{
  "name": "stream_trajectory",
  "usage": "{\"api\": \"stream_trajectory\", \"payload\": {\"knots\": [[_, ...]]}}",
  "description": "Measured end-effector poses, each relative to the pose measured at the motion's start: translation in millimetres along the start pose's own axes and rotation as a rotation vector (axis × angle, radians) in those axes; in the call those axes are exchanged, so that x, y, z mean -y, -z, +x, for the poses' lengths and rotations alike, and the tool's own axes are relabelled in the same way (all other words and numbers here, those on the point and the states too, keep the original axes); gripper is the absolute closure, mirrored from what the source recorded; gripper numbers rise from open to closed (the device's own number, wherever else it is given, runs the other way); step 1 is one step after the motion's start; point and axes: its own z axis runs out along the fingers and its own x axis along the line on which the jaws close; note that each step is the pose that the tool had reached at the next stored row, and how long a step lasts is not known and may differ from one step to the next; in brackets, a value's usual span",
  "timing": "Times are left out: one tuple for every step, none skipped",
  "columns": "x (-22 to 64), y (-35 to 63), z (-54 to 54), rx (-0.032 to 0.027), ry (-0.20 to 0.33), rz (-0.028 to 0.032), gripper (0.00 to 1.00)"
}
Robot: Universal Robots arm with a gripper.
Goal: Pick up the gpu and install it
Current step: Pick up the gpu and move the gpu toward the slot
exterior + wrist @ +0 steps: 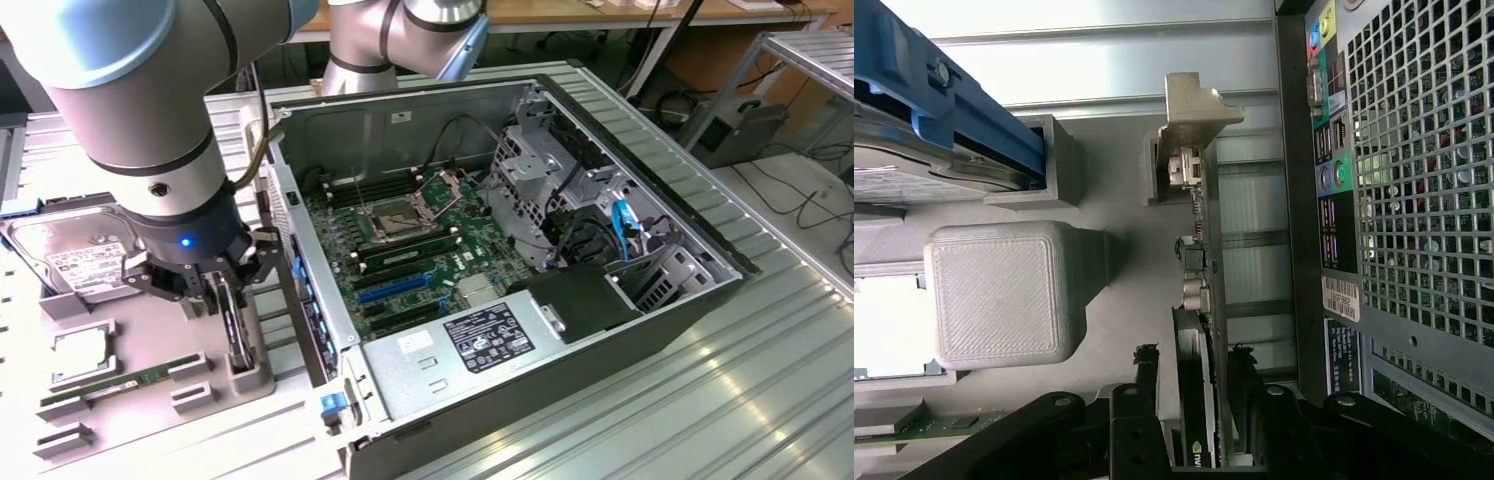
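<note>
This is a robotics lab set up for computer assembly: an industrial robot arm stands over a ribbed metal worktop that carries an opened desktop PC case, its motherboard bare. A grey fixture tray holds a hard drive, a CPU and a RAM stick. Wooden desks and loose cables lie behind.

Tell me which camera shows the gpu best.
The wrist view: the gpu stands edge-on up close, its silvery bracket and ports plain, between the fingers of the open end effector. The exterior view shows it as a thin dark strip in its grey holder beneath the end effector, partly hidden.
</note>
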Motion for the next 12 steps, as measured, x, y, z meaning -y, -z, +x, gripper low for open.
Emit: {"api": "stream_trajectory", "payload": {"knots": [[0.0,0.0,0.0,-0.0001,0.0,0.0,0.66],[0.0,0.0,0.0,-0.0001,0.0,0.0,0.72],[0.0,0.0,0.0,-0.0001,0.0,0.0,0.74],[0.0,0.0,0.0,-0.0001,0.0,0.0,0.74],[0.0,0.0,0.0,0.0,0.0,0.0,0.74],[0.0,0.0,0.0,0.0,0.0,0.0,0.74],[0.0,0.0,0.0,0.0,0.0,0.0,0.74],[0.0,0.0,0.0,0.0,0.0,0.0,0.74],[0.0,0.0,0.0,-0.0001,0.0,0.0,0.74],[0.0,0.0,0.0,0.0,0.0,0.0,0.74],[0.0,0.0,0.0,0.0,0.0,0.0,0.74],[0.0,0.0,0.0,0.0,0.0,0.0,0.74]]}}
